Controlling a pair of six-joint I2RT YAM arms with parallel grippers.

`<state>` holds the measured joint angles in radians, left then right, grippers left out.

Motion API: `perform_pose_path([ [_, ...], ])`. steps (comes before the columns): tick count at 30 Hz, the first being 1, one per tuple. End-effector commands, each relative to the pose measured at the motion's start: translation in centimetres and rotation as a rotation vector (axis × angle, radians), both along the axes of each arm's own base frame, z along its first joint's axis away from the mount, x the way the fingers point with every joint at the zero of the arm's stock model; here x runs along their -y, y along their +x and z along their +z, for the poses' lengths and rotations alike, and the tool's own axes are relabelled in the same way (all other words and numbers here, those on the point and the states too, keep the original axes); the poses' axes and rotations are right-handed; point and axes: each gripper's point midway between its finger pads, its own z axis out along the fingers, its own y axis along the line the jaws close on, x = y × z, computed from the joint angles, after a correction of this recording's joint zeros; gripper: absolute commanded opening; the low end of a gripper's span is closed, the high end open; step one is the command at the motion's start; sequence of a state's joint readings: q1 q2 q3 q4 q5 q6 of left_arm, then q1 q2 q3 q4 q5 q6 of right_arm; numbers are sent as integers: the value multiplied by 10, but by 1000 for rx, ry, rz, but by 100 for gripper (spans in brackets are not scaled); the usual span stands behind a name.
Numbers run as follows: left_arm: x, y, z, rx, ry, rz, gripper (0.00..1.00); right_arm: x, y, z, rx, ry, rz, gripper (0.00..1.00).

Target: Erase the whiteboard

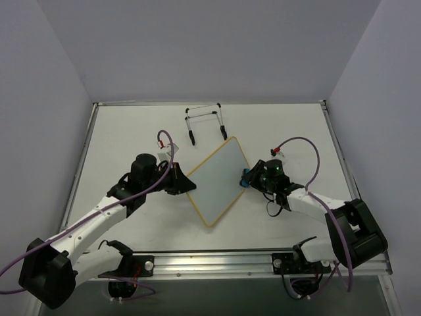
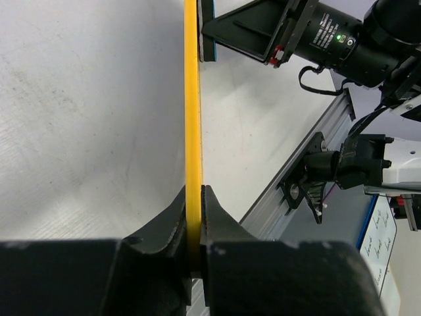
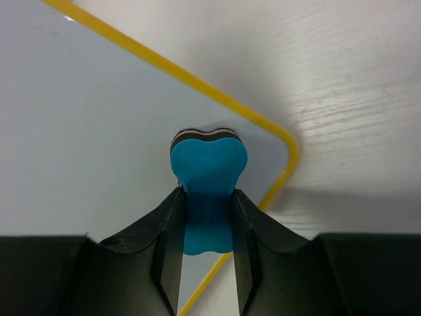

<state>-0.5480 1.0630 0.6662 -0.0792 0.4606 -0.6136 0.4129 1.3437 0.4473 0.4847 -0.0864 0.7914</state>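
While pinching the whiteboard (image 1: 216, 182) at its left corner with the left gripper (image 2: 195, 191), shut tight on the thin yellow frame, sets a blue bone-shaped eraser (image 3: 208, 164) against the opposite, right corner with the right gripper (image 3: 207, 192). Holds that eraser by its lower half, clamped between both jaws, with the upper lobes poking out past the fingertips and lying over the white surface just inside the rounded corner. Shows the board turned like a diamond near the middle of the table (image 1: 125, 131), between the two arms, just in front of a black wire easel stand (image 1: 205, 122) and apart from it. Shows a blank white face both from above and from the right wrist. Holds the board lifted off the table at its left corner. From the left wrist, looks along the frame edge-on, squeezed between the two dark fingers (image 2: 164, 224)
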Motion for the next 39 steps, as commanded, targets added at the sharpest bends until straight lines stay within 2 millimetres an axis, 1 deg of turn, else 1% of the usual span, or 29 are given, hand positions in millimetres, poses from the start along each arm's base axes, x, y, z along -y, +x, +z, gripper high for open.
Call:
perform_pose_path([
  [1,17,-21,32,38,-96,-146,2,-29,8,50,121,112,95,0],
  [2,17,-21,33,38,-97,-144,2,-33,6,52,126,120,102,0],
  [3,17,-21,31,37,-96,-144,2,-41,2,56,139,132,125,0],
  [4,18,-20,32,37,-99,-145,2,-44,-3,56,143,140,132,0],
  [6,18,-20,32,36,-103,-143,2,-49,-7,59,161,147,110,0],
  [7,19,-19,32,35,-105,-144,2,-56,-16,58,164,148,123,0],
  [8,19,-19,32,34,-107,-144,2,-53,-15,56,166,139,77,0],
  [10,19,-18,33,35,-108,-139,2,-45,-19,46,137,116,4,0],
  [11,19,-18,33,35,-109,-137,2,-42,-26,35,116,97,-12,0],
  [12,19,-18,34,36,-110,-139,2,-34,-27,26,100,75,-66,0],
  [15,19,-19,35,40,-110,-135,2,-17,-38,-1,44,-1,-109,0],
  [19,18,-19,37,44,-112,-135,2,-5,-50,-33,-45,-111,-83,0],
  [21,18,-18,38,47,-114,-132,2,-3,-55,-44,-80,-133,-67,0],
  [22,18,-19,38,46,-115,-132,2,-1,-58,-53,-107,-162,-54,0],
  [24,18,-19,39,50,-119,-132,2,3,-62,-63,-145,-193,-48,0],
  [25,18,-19,39,50,-119,-132,2,5,-66,-73,-182,-213,-34,0],
  [28,19,-20,38,47,-121,-139,2,5,-68,-83,-216,-236,-5,0],
  [30,19,-21,37,43,-121,-143,2,4,-67,-83,-224,-246,2,0],
  [32,18,-21,37,43,-121,-143,2,2,-62,-75,-207,-250,4,0],
  [34,18,-22,37,47,-122,-142,2,-2,-52,-56,-162,-235,-3,0],
  [35,17,-22,37,49,-122,-141,2,2,-50,-52,-156,-258,-11,0],
  [36,17,-23,36,48,-121,-140,2,0,-46,-43,-132,-250,-10,0],
  [38,17,-24,35,43,-121,-143,2,-7,-31,-19,-64,-196,-13,0],
  [39,17,-24,36,46,-125,-144,2,-18,-29,-8,-42,-146,36,0],
])
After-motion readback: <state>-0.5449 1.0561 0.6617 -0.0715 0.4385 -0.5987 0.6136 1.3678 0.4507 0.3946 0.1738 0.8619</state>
